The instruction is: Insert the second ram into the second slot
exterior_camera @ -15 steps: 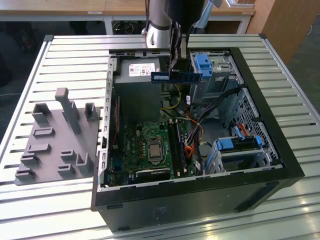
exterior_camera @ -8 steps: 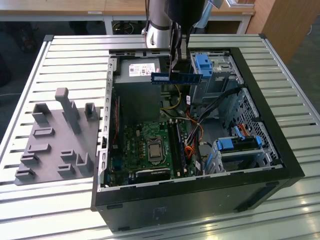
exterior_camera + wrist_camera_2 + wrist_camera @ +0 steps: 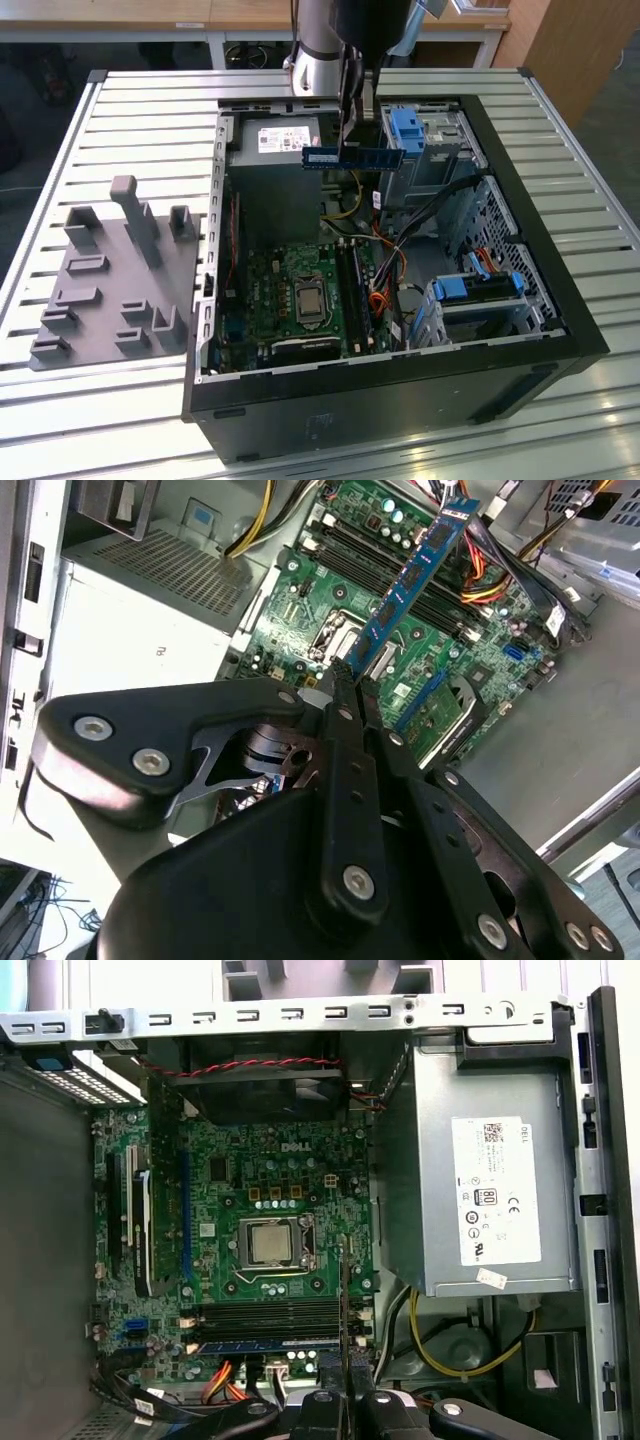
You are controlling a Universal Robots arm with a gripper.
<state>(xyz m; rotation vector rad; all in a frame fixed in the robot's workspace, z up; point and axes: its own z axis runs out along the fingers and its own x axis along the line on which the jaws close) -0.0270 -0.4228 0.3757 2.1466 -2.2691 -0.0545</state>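
My gripper [image 3: 346,135] hangs over the open computer case [image 3: 560,300], shut on the second ram [image 3: 352,157], a thin blue stick with dark chips held level beside the power supply. In the second wrist view the second ram [image 3: 412,575] sticks out from the closed fingertips [image 3: 342,685] over the green motherboard. In the first wrist view it shows edge-on as a thin line [image 3: 345,1300] above my gripper [image 3: 346,1405]. The long memory slots [image 3: 265,1315] lie beside the processor socket; a blue stick [image 3: 268,1345] sits in one of them. The slots [image 3: 356,290] are well below the held stick.
A grey power supply [image 3: 275,140] fills the case's far corner. Chunky blue drive latches [image 3: 410,125] [image 3: 480,285] and orange and black cables [image 3: 385,270] crowd the exterior view's right side of the case. A grey holder block [image 3: 120,280] stands on the slatted table at the exterior view's left.
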